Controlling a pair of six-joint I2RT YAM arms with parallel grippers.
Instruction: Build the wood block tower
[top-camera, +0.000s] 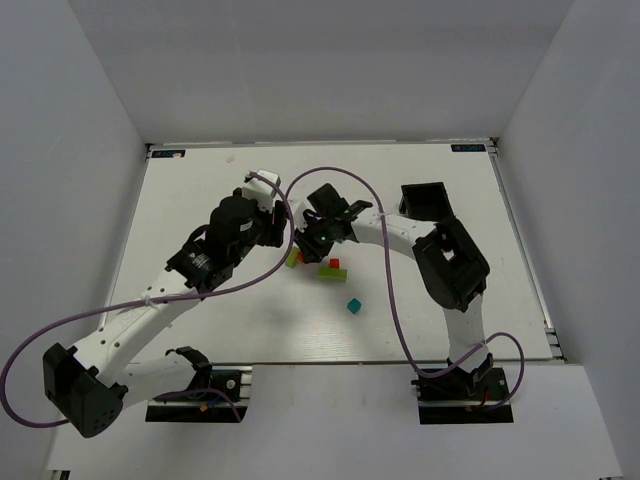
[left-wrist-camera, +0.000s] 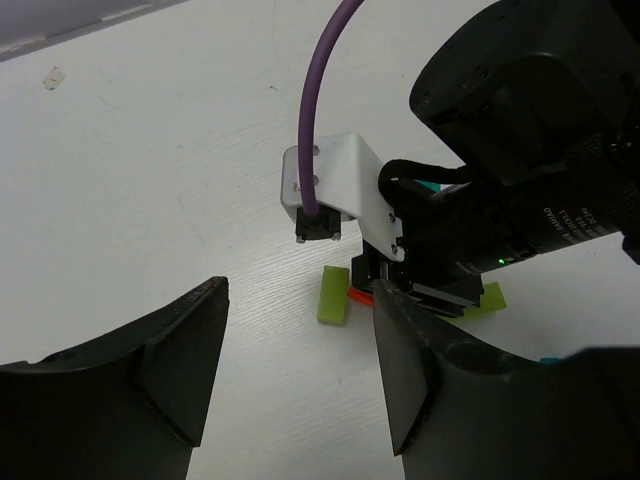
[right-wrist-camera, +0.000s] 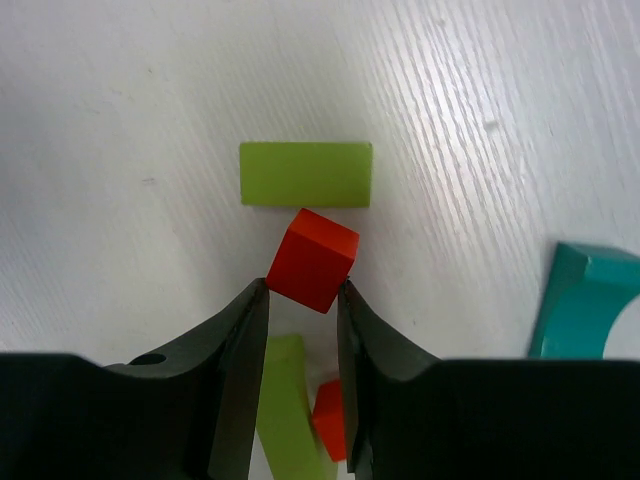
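The white table is the widest thing here, and both arms reach in to meet near its middle. The left gripper hangs there with its jaws spread wide and nothing between them. The right gripper has its jaws clamped on a red cube, one finger against each side.

I judge the tower barely begun, as I cannot make out any block sitting on another. The pieces lie loose in a small cluster under the two grippers. A flat lime block lies just beyond the red cube. A second lime block and a second red block show beneath the right fingers, and a teal piece lies off to one side. All the stacking is left to do.

Only the top view shows the whole of a small teal cube lying apart from the cluster, nearer the arm bases, though the grippers half hide the cluster itself. Only the right wrist view shows the pinch on the cube. The left wrist view alone shows that the left jaws are empty. No view settles whether the cube is clear of the table.
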